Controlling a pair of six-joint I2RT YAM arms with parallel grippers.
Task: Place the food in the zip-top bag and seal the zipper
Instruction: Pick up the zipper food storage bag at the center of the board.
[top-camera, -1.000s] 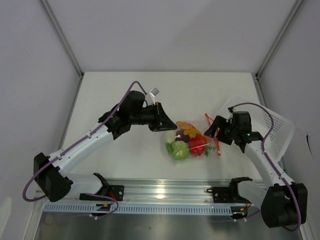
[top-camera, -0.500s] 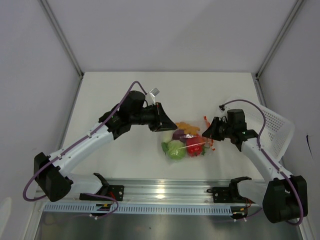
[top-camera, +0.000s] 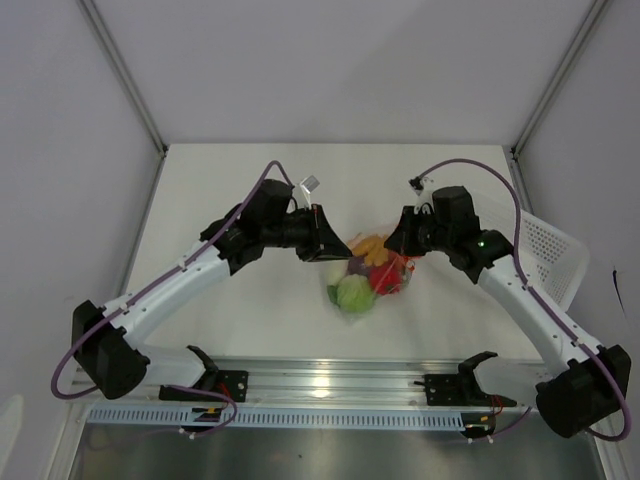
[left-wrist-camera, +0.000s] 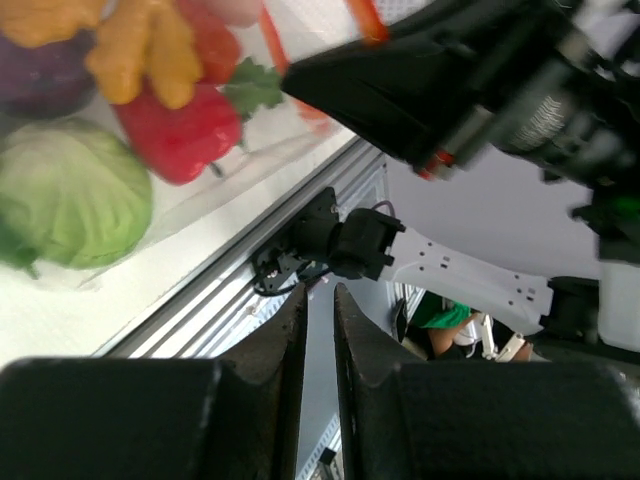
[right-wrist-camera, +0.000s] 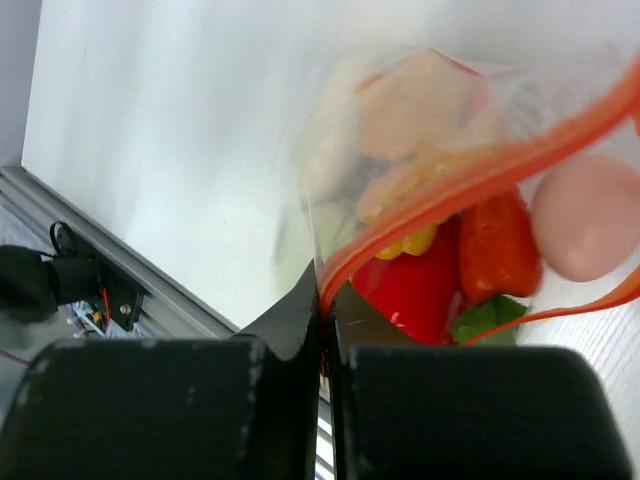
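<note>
Starting at the near edge: pass over the rail (top-camera: 330, 385); nothing to handle there.

Just beyond, find the zip-top bag (left-wrist-camera: 250, 165) held by the right end effector over the middle of the tabletop (top-camera: 230, 190), sagging toward the bases. Cannot tell whether resting on the surface or hanging clear. See through the film the green round vegetable (top-camera: 353, 293) lowest, the red pepper (top-camera: 385, 280) beside it, the orange-yellow lumpy piece (top-camera: 372, 247) higher, and the pink one (right-wrist-camera: 585, 215) at the mouth. Judge loading done, sealing in hand.

At the mouth, note the right end effector (right-wrist-camera: 322, 295) clamped fully down on one end of the zipper (right-wrist-camera: 470, 180), with the two tracks parting beyond the pinch around the pink one. Note the left end effector (top-camera: 338, 248) free above the bag, jaws nearly together, a thin slit between; no film is pinched there.

To seal well: anchor the left corner, pull the strip taut, then draw the right pinch along it in one straight, level pass. Press squarely on both tracks. Watch the pink one and the pepper, likely to wedge the mouth apart. Avoid hard tugs on such thin, slippery film.

Farther back on the right, leave the white basket (top-camera: 555, 260) alone.
</note>
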